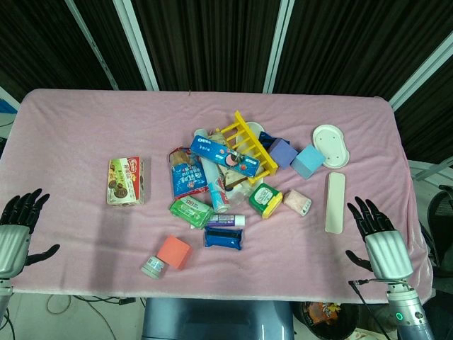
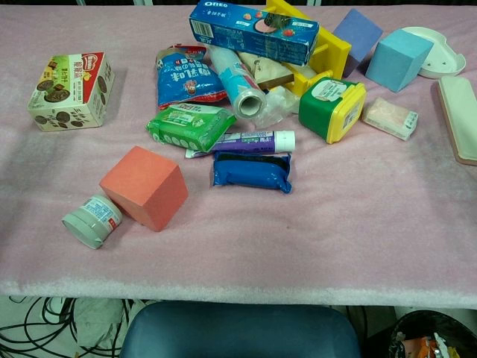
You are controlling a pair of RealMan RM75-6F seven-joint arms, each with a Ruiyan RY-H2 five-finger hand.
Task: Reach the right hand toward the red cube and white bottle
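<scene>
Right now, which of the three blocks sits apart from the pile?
The red block, alone near the front edge beside a small white bottle; the two blue ones sit by the yellow rack.

cookie box [image 1: 126, 180] | Oreo box [image 2: 253, 31] | yellow rack [image 1: 248, 145] | blue pouch [image 2: 251, 170]

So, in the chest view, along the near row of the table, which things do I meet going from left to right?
Small white bottle lying on its side → red cube → dark blue foil packet. After that only bare pink cloth follows. Neither hand shows in this view.
</scene>
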